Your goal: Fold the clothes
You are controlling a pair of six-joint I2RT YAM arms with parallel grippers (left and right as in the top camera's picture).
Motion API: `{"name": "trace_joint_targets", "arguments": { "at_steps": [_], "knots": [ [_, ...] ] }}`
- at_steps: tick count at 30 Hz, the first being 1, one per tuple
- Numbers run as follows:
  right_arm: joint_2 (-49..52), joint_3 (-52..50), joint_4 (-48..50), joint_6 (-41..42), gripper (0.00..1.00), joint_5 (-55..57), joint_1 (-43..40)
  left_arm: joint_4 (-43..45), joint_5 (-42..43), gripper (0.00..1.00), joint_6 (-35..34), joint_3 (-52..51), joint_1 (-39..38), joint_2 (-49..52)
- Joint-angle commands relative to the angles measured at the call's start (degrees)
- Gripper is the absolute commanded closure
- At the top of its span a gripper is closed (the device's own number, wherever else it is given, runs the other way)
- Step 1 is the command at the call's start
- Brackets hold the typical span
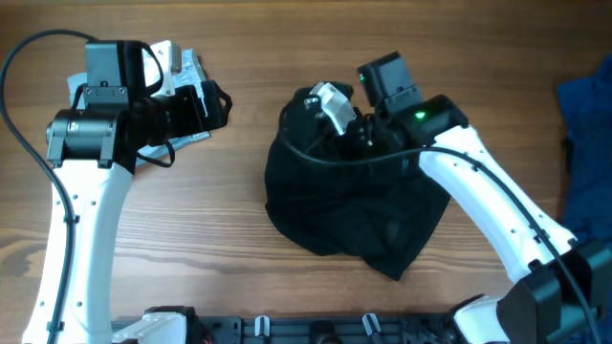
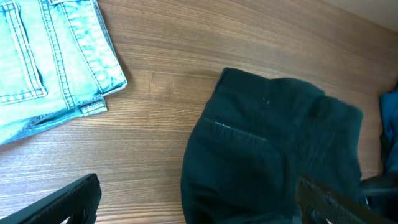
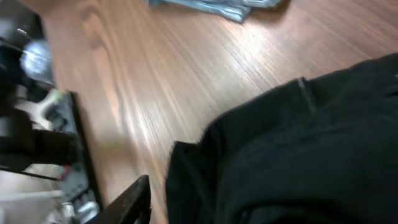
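The black shorts (image 1: 354,210) lie in a bunched heap in the middle of the table (image 1: 229,248), not flat. The right gripper (image 1: 346,134) is at the heap's top edge. Whether it pinches cloth or only touches it cannot be told. If it grabs many layers at once, the shorts may lift as a lump. If it grabs only a thin bit, they may slip out. Either way the fold could come out crooked. Farther off, in the upper left, the left gripper (image 1: 208,103) hangs spread wide and empty over the jeans (image 2: 56,62). It might snag them by mistake.
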Motion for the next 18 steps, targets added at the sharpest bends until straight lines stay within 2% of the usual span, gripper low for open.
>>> {"name": "trace_joint_targets", "arguments": {
  "at_steps": [1,2,4,6,10,12,13,14,16,17,18],
  "knots": [
    [-1.38,0.39,0.33,10.47,0.69,17.49,-4.87,0.26,-0.28,0.00,0.72,1.11,-0.17,-0.83],
    [-1.40,0.39,0.35,11.98,0.66,17.70,-7.04,0.26,-0.24,0.00,0.70,1.11,-0.22,-0.83],
    [-1.36,0.39,0.39,12.48,0.67,11.26,-12.55,0.35,1.75,0.00,0.74,1.09,-0.22,-0.72],
    [-1.33,0.28,1.42,11.85,0.76,1.77,-15.52,0.85,3.17,0.00,0.72,1.09,-0.61,-0.31],
    [-0.98,0.17,4.46,11.02,0.92,-5.22,-14.56,2.54,3.13,0.00,0.72,1.09,-2.38,0.57],
    [-0.33,0.00,6.67,11.41,0.95,-6.95,-11.87,2.54,2.47,0.00,0.74,1.11,-2.34,0.48],
    [0.04,0.00,7.48,11.56,0.94,-4.35,-10.32,2.19,1.33,0.00,0.72,1.11,-2.21,0.22],
    [0.24,0.00,7.61,12.79,0.77,1.07,-9.44,1.73,0.50,0.00,0.72,1.11,-1.88,-0.17],
    [0.26,0.00,7.10,22.34,0.36,20.46,-9.20,0.55,1.01,0.00,0.70,1.11,-1.42,-1.16],
    [0.28,0.00,6.69,25.44,0.21,27.17,-10.12,-0.37,0.96,0.00,0.74,1.11,-1.42,-1.66],
    [0.35,0.00,6.29,26.23,0.15,29.18,-11.41,-1.16,0.96,0.00,0.74,1.11,-1.44,-1.99]
  ]
}}
